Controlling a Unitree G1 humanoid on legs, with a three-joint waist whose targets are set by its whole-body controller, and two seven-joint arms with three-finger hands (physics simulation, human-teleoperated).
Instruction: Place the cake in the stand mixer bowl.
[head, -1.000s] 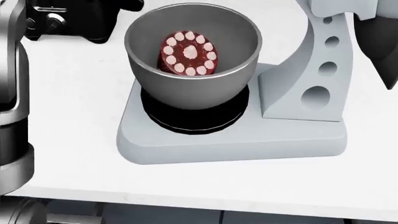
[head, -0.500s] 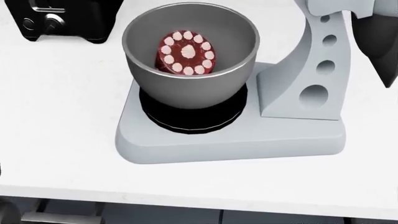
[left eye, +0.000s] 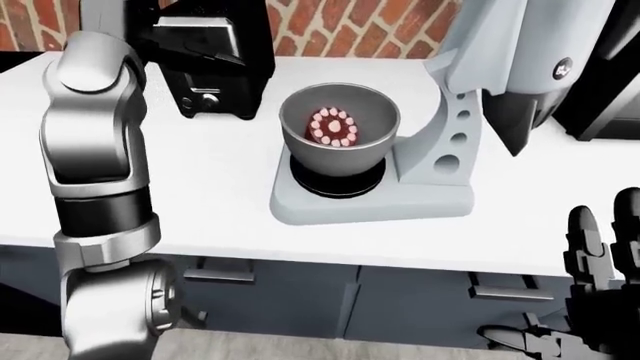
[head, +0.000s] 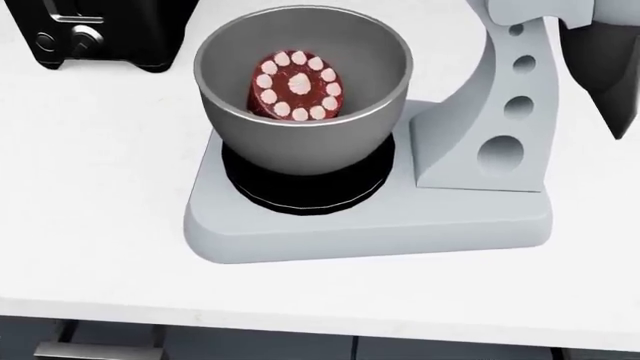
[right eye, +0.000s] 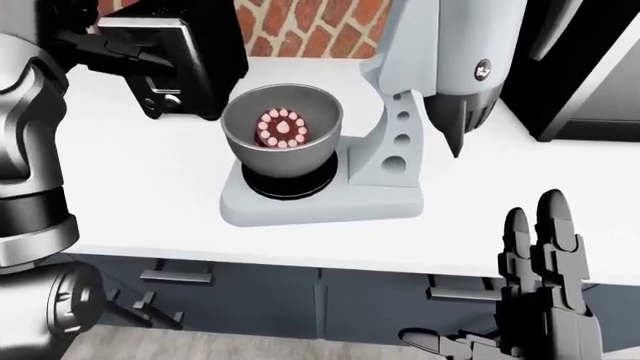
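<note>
The cake (head: 297, 85), a dark red round with a ring of white dots, lies tilted inside the grey bowl (head: 300, 142) of the stand mixer (head: 480, 150). The mixer's head (right eye: 455, 52) is raised above and to the right of the bowl. My left arm (left eye: 95, 150) rises at the left of the left-eye view. Its hand (right eye: 130, 41) is dark against a black appliance up left of the bowl, apart from it, and looks open and empty. My right hand (right eye: 535, 247) hangs open below the counter edge at lower right, fingers pointing up.
A black toaster-like appliance (head: 100, 30) stands up left of the mixer on the white counter (head: 100, 187). A brick wall (left eye: 340, 22) runs behind it. Another black appliance (right eye: 590, 67) stands at the right. Grey drawers with handles (left eye: 220, 270) lie under the counter.
My left arm and hand have pulled away to the left and out of the head view. The cake stays in the bowl. The head view has shifted slightly.
</note>
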